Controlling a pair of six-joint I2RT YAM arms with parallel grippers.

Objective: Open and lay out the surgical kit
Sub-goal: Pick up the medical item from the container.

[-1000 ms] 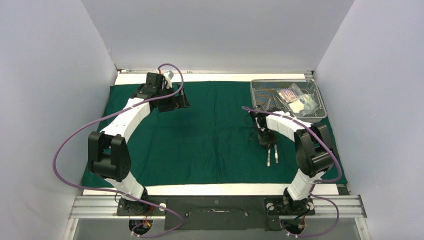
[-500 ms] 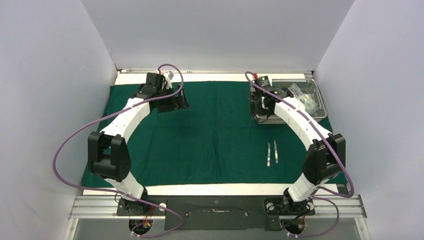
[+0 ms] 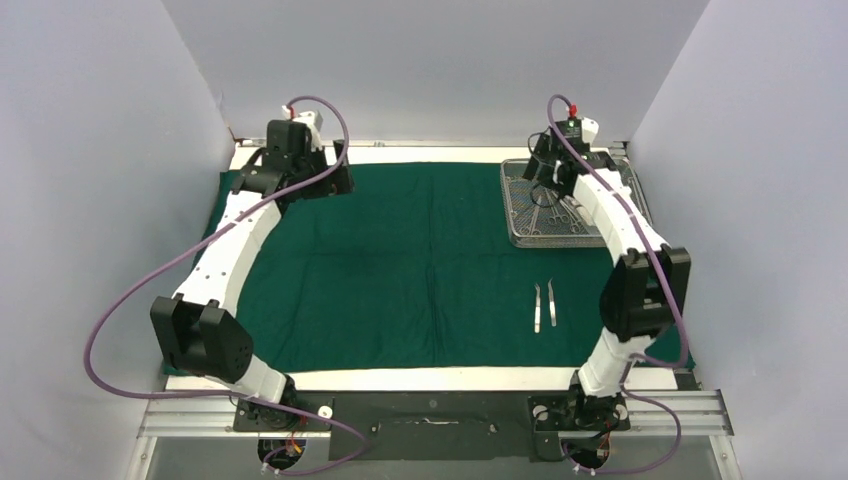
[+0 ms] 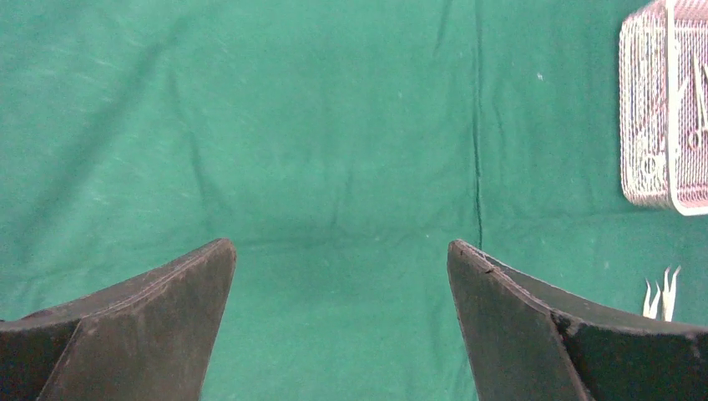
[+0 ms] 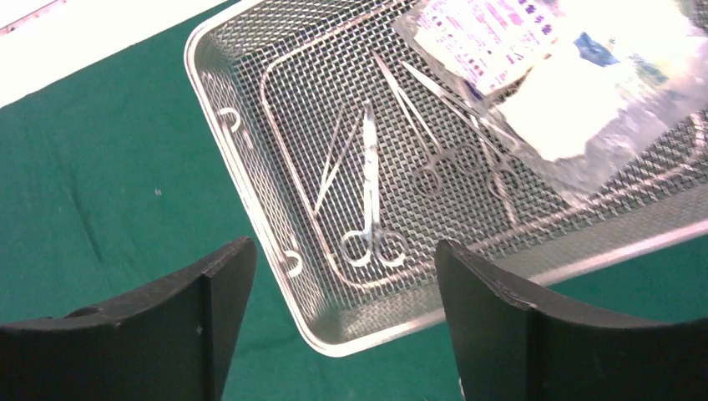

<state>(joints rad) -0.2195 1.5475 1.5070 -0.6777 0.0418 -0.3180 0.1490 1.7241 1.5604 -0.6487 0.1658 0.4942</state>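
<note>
Drape: dark green cloth drape [image 3: 400, 270] lies spread flat over the white table [image 3: 450, 154]. Faint fold creases run across it.
Tray: rectangular silver wire-mesh tray [image 3: 506, 205] sits on the far right part of the drape.
Tray contents: steel ring-handled forceps [image 5: 370, 200] lie flat on the mesh, rings toward the tray's near end. Two more ring-handled instruments lie just beside them. Clear plastic packets [image 5: 576, 83] are piled toward the tray's right side, overlapping part of one of those two.
Tweezers: two slim steel tweezers [image 3: 537, 310] lie side by side on the bare drape. They are nearer the arm bases than the tray and well apart from it.
Left gripper: left gripper [image 4: 340, 246] hangs over the far left of the drape. Jaws wide, nothing between them, only green cloth below.
Right gripper: right gripper [image 5: 342, 249] is poised above the tray. Jaws wide and empty, with the forceps' rings showing between the fingers. Height above the mesh cannot be told.
</note>
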